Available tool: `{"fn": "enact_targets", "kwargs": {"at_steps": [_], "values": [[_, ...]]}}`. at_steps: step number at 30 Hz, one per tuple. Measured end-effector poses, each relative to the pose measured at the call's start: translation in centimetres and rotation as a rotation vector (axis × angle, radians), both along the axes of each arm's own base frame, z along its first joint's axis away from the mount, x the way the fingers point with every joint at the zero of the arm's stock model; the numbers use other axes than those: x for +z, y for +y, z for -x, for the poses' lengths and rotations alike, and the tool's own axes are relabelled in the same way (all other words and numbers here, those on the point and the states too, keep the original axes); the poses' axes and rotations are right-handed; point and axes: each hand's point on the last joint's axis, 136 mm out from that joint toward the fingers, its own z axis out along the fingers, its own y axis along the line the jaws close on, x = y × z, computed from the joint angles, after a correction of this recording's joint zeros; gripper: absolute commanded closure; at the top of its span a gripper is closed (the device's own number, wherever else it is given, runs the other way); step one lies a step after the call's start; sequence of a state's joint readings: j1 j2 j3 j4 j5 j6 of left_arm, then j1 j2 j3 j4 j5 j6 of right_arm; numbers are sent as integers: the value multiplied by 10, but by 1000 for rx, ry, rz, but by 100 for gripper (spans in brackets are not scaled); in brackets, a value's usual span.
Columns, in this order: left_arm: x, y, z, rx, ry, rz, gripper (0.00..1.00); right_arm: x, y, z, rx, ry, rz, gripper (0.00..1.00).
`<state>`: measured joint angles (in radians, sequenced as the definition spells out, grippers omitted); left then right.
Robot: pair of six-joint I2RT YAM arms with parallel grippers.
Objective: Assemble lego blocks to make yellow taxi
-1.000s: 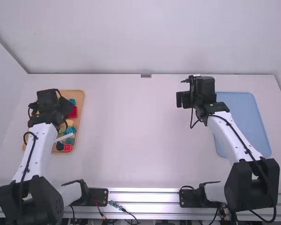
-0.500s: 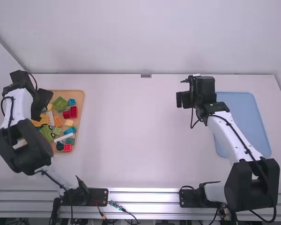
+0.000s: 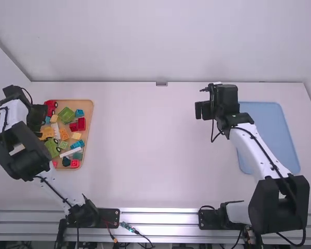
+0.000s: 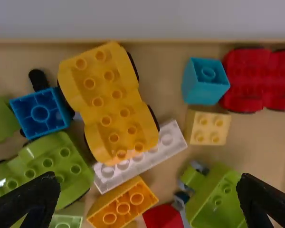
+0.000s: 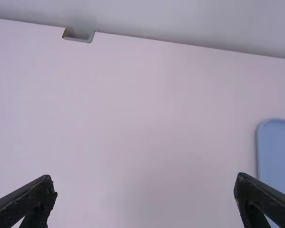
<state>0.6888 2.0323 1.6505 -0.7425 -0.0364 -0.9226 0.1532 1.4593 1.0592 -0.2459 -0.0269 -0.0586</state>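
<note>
My left gripper [image 3: 40,115] hangs over the left edge of the wooden tray [image 3: 88,115]; in the left wrist view the same gripper [image 4: 149,197] is spread wide above the blocks, holding nothing. Between its fingers and the tray wall lies a yellow car base [image 4: 109,102] with black wheels, partly over a white block [image 4: 173,137]. Beside them are a pale yellow block [image 4: 208,127], an orange block [image 4: 122,203] and a red car base [image 4: 256,80]. My right gripper [image 3: 202,110] is over the table's right half; in the right wrist view this gripper [image 5: 145,190] is open above bare table.
A blue tray [image 3: 269,135] lies at the right, beside the right arm. Green car base [image 4: 47,164], blue blocks [image 4: 41,112] and a green block [image 4: 218,197] crowd the wooden tray. A small metal bracket [image 3: 161,83] sits at the table's back edge.
The left arm has swung left off the tray's middle, then its gripper has shifted slightly left and lower, uncovering the red car base. The right arm has stayed still.
</note>
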Motion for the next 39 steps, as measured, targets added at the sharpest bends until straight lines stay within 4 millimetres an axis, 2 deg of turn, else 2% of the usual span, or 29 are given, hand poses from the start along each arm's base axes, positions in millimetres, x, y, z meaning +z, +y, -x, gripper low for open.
{"fn": "enact_targets", "kwargs": {"at_steps": [6, 16, 24, 39], "values": [[-12, 7, 8, 15, 2, -2, 1, 0, 0, 0, 3, 0, 2, 1], [-19, 11, 2, -3, -18, -28, 1, -1, 0, 1, 2, 4, -2, 1], [-53, 7, 7, -4, 41, 24, 3, -1, 0, 1, -1, 5, -2, 1], [-60, 10, 2, -12, 30, 15, 2, -1, 0, 1, -3, 5, -3, 1]]}}
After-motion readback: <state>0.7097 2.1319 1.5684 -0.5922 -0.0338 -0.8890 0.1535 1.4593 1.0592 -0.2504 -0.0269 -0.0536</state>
